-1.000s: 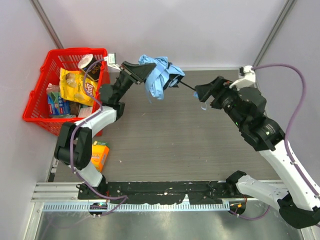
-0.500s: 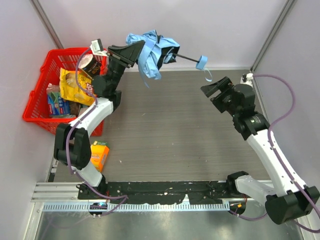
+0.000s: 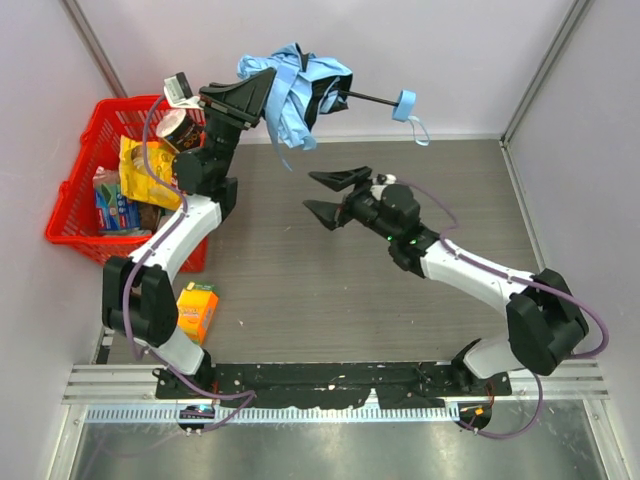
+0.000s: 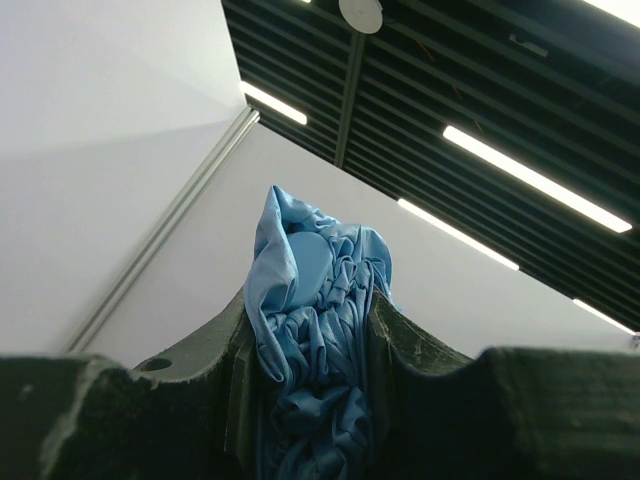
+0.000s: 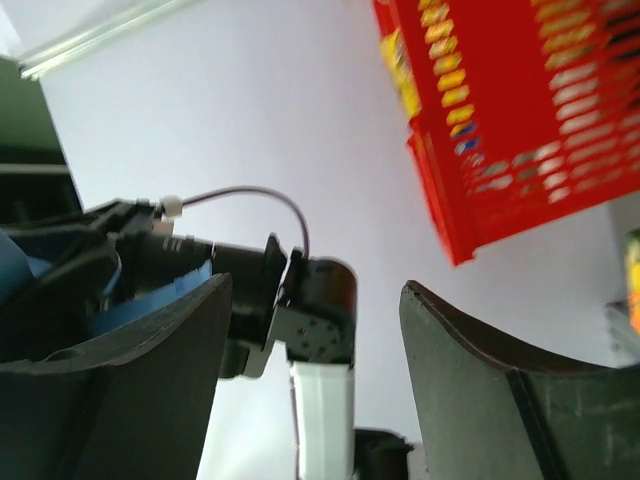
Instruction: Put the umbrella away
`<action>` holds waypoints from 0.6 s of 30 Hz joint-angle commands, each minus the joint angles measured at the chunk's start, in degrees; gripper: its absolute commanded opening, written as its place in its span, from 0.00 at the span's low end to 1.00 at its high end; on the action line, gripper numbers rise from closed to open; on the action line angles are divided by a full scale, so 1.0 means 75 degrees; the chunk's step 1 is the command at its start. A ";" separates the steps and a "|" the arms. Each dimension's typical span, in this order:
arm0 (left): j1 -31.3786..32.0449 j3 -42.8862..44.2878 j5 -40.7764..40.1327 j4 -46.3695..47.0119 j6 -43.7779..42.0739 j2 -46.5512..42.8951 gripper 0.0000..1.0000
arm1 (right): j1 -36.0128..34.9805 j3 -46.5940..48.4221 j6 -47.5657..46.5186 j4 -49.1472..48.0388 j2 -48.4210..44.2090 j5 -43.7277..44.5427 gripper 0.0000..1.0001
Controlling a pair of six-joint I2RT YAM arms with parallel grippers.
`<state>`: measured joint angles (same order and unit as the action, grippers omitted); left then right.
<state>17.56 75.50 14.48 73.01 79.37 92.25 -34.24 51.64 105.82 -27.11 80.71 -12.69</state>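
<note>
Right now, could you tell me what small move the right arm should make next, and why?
Probably lift the open right tool to the black shaft of the umbrella: the left tool grips only its cloth, and the shaft juts out unsupported.

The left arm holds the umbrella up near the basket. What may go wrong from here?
The left gripper pinches only bunched cloth of the umbrella, so it may slip out. The shaft and handle stick out sideways and may catch the rim of the red basket, which already looks full.
</note>
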 commanded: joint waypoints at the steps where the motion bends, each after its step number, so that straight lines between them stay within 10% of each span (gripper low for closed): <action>1: -0.0033 0.0046 -0.0349 0.2078 0.0139 -0.0592 0.00 | -0.0766 0.0626 0.2484 -0.1437 -0.0038 0.1395 0.72; 18: -0.0033 0.0058 -0.0243 0.2089 -0.0013 -0.0628 0.00 | -0.1564 0.1342 0.3164 -0.0720 -0.0027 0.2677 0.66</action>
<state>17.56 74.43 14.31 73.03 79.07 90.35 -45.98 59.99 113.86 -29.21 80.47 5.06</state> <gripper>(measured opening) 0.371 0.664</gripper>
